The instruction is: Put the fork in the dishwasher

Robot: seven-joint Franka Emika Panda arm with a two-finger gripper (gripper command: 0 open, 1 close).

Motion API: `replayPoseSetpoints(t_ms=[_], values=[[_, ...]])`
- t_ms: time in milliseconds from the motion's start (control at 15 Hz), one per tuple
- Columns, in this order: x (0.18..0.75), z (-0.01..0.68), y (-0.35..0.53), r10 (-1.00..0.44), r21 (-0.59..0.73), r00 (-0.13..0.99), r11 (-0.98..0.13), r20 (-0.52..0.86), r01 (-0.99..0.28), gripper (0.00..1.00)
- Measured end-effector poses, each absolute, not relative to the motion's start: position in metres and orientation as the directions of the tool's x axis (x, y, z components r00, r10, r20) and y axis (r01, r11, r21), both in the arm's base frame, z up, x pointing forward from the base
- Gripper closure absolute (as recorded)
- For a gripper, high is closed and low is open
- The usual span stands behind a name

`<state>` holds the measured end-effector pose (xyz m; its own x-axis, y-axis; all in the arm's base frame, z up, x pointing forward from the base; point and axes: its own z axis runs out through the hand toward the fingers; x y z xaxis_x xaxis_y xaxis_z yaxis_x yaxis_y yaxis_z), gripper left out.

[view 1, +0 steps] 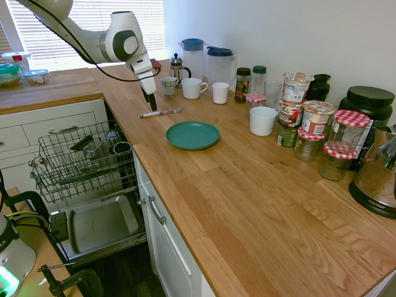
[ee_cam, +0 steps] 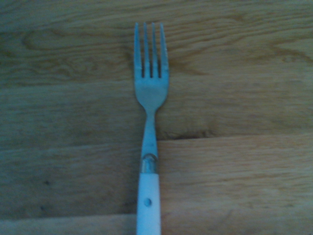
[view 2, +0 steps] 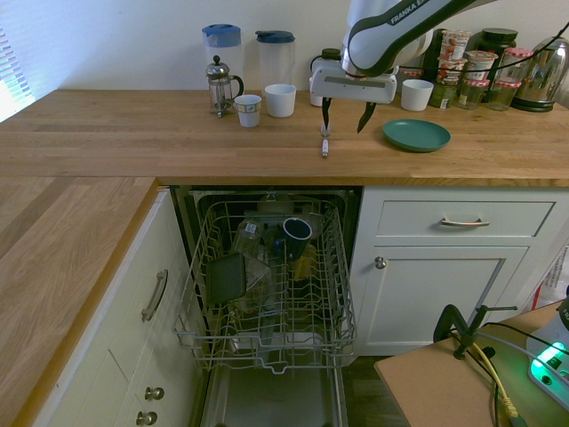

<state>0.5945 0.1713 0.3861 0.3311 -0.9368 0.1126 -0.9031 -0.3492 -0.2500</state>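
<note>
My two fingers, dark at the tips, are standing spread wide above the wooden counter (view 1: pixel 247 204) as my gripper (view 2: pixel 345 117) is reaching down over the fork (view 2: pixel 325 142) — nothing is resting between them. The fork is lying flat on the wood, its white handle (ee_cam: pixel 148 203) pointing toward the counter's edge above the dishwasher and its four metal tines (ee_cam: pixel 150 51) pointing toward the wall. My wrist view is showing a rivet in the handle and a metal collar where it is meeting the neck.

Near the fork, a teal plate (view 1: pixel 192 135) is sitting bare on the counter. White cups, a French press (view 2: pixel 220 86) and two blue-lidded pitchers (view 1: pixel 193 59) (view 1: pixel 219 67) are standing toward the wall, while jars with red-checked lids (view 1: pixel 351 119) are crowding in beside an electric kettle (view 1: pixel 376 176).

Below the counter, the dishwasher (view 2: pixel 276 391) is standing open, its wire rack (view 2: pixel 267 342) pulled out and holding a dark mug (view 2: pixel 297 233), a dark rectangular dish (view 2: pixel 226 277) and other pieces that are blending together — too jumbled to name. White cabinets (view 2: pixel 444 298) are flanking it on both sides.
</note>
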Motion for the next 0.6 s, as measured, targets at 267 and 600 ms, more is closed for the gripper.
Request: replayPoseSetpoints(t_ms=[267,600], values=[[0.628,0.368,0.177,-0.966,-0.251,0.226,-0.251,0.124,-0.935,0.0],[0.653,0.353,0.18,-0.971,-0.221,0.2,-0.226,0.133,-0.949,0.0]])
